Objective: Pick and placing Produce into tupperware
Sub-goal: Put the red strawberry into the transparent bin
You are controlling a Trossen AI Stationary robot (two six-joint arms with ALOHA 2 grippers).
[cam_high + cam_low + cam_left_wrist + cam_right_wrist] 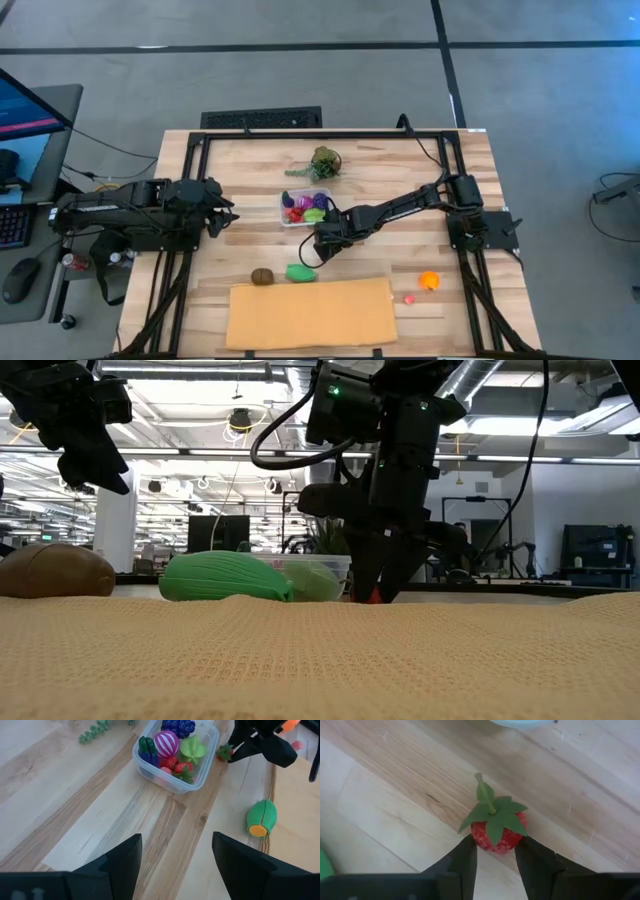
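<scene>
On the wooden bench (240, 190), the right pincer (495, 851) hugs a small strawberry (497, 832) by its round sides. It looks light, hard and slippery, so hold the fat middle, not the leaves.

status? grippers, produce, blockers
Right gripper closing on strawberry beside tupperware. Left gripper open, waiting at the table's left. Nothing blocking.

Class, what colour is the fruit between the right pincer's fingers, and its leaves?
The strawberry is red with green leaves, clearest in the right wrist view.

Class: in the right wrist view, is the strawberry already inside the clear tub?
No; the strawberry sits on the wooden table, between the right claw's fingers.
</scene>
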